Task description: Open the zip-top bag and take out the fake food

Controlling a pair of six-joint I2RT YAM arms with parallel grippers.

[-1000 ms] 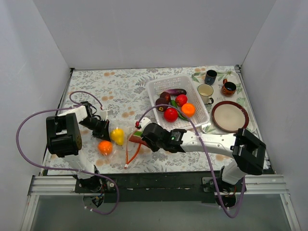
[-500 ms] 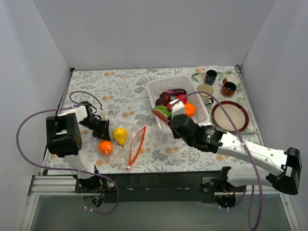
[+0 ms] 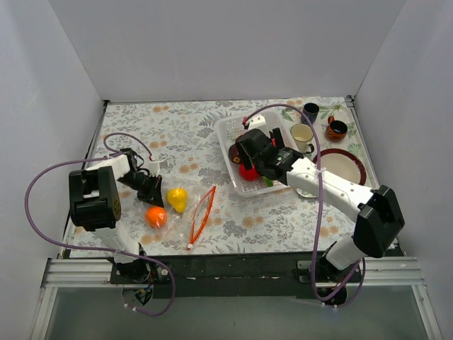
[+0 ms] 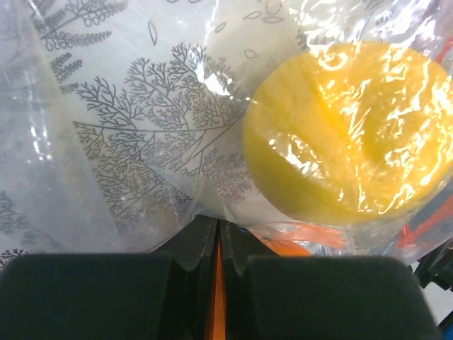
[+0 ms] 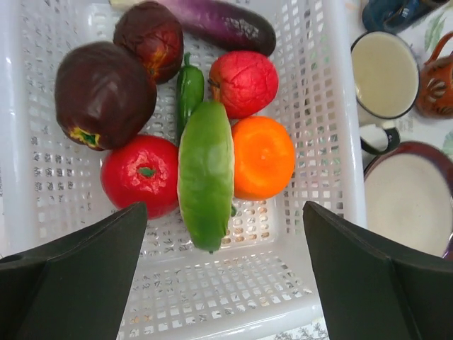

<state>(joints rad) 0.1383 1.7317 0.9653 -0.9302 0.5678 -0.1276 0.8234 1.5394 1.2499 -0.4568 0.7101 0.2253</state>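
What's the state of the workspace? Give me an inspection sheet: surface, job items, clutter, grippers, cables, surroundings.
Surface: floral tablecloth, lying flat.
Job's things: zip-top bag holds a yellow fruit and an orange fruit; other fake food lies in the white basket.
Clutter: three mugs and a plate, at the right edge.
Grippers: left gripper shut on the bag's plastic; right gripper open above the basket, holding nothing.
Cables: purple cables loop from both arms; the right one arches over the basket.
Surroundings: plain white walls on three sides.
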